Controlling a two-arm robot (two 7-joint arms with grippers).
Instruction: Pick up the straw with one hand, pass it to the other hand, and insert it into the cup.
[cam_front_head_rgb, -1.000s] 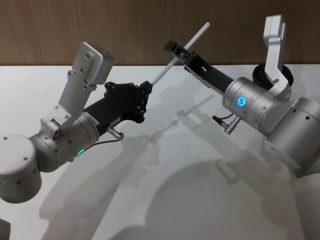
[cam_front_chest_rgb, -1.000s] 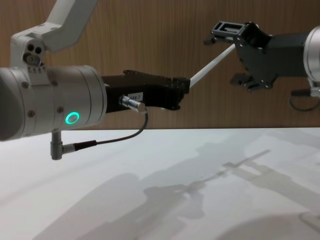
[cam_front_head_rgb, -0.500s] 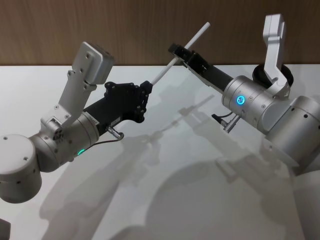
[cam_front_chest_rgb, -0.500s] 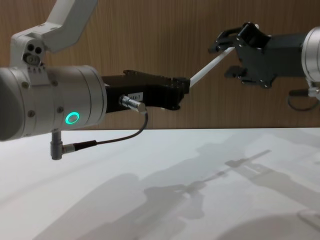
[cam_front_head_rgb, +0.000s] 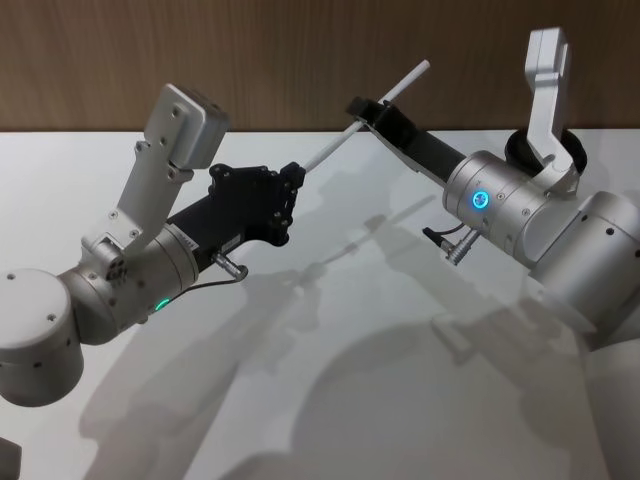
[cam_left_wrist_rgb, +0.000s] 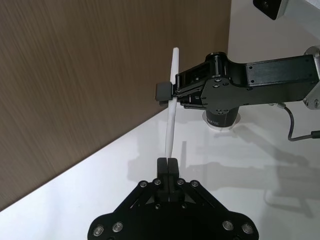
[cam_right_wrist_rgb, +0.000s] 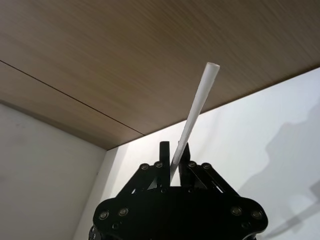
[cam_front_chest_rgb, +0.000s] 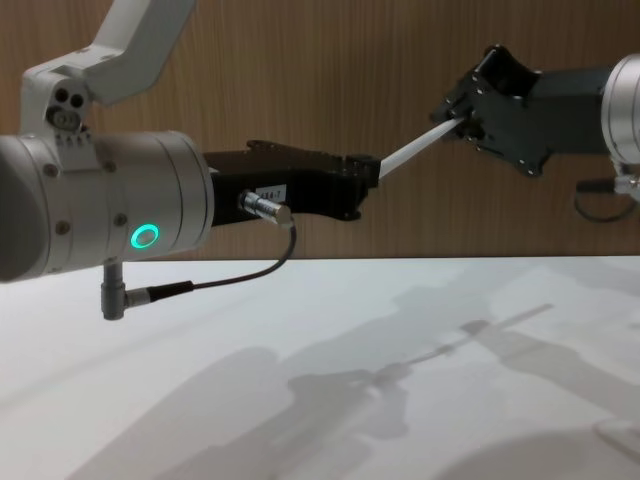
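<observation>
Left gripper: the left gripper (cam_front_chest_rgb: 370, 170) stood nearest, raised above the white table (cam_front_head_rgb: 350, 330), its fingers pressed together on the lower end of the straw (cam_front_head_rgb: 335, 148).
Straw: it hung in the air between the two grippers, tilted up and away toward the right side, with its free top end beyond the right gripper.
Right gripper: the right gripper (cam_front_head_rgb: 358, 108) was farther and higher, its fingers narrow and clamped on the straw's upper part, as the right wrist view showed (cam_right_wrist_rgb: 174, 152).
Background: the wooden wall (cam_front_head_rgb: 300, 50) was behind both arms.
How the straw handles: I judged it very light and stiff enough to keep straight, but thin, smooth and easy to crush or bend. A soft grip across its width, near one end, seemed best, leaving a long free part for the cup.
Change from half a second ago: the right fingers were then open around the straw; now they were closed on it. The left gripper had not moved, so both held it together.
</observation>
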